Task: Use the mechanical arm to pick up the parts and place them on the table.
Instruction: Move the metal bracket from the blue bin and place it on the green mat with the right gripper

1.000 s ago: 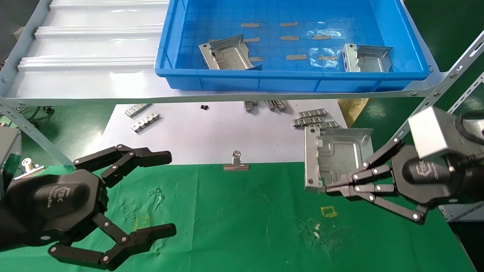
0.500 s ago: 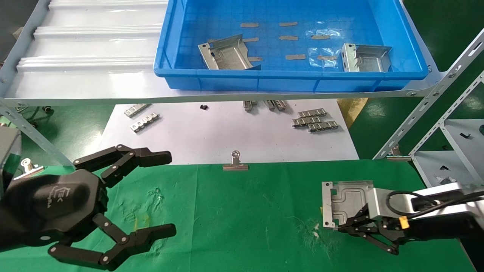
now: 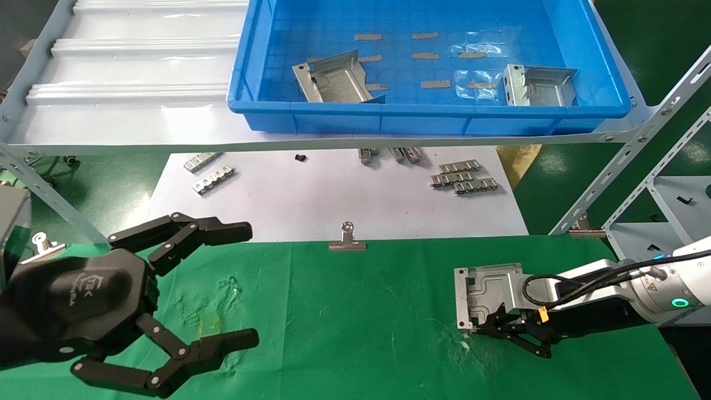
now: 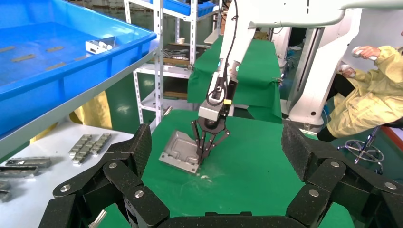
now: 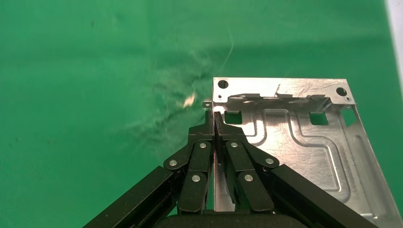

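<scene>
My right gripper is shut on the side flange of a shiny grey bracket. It holds the bracket low over the green table at the right, tilted, with its front edge down at the cloth. The right wrist view shows the fingers pinched on the flange of this bracket. The left wrist view shows the same gripper and bracket farther off. Two more brackets lie in the blue tray on the shelf. My left gripper is open and empty at the front left.
A white sheet behind the cloth holds ridged strips and a binder clip. The shelf's slanted metal struts stand beside the right arm. A person in yellow sits beyond the table.
My right gripper has carried the bracket down from in front of the shelf to the cloth, then a little to the left. The left arm has not moved.
</scene>
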Available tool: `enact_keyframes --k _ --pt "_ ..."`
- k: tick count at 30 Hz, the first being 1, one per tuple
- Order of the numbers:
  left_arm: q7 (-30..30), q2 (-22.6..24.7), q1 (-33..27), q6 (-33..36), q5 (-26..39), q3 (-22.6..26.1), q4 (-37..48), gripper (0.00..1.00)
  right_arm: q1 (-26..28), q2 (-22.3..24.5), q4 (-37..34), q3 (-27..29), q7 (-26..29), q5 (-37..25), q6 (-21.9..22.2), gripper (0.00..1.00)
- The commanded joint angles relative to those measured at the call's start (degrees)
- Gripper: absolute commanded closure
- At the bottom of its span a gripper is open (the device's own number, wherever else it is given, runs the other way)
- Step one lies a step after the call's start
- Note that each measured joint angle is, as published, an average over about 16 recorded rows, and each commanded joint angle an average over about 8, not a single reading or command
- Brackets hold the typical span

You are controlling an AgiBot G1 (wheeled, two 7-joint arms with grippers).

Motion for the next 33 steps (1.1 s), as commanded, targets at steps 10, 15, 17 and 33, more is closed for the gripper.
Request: enact_keyframes --k 10,15,17,33 --pt "0.0 0.0 0.0 0.0 0.0 0.0 0.0 0.00 1.3 -2.9 -4.8 -0.4 -6.7 -1.3 -1.3 0.00" --pt "0.0 0.0 0.0 0.0 0.0 0.0 0.0 0.00 2.7 -2.1 -4.1 0.3 -7.1 0.0 -3.6 0.00" --pt "0.0 0.0 0.0 0.0 0.0 0.0 0.0 0.00 3.1 -1.3 -3.5 0.9 -6.5 1.3 -4.8 0.00" --pt "0.0 0.0 0.0 0.0 0.0 0.0 0.0 0.00 0.5 2.5 -0.9 5.4 -2.3 11.0 -8.0 0.00"
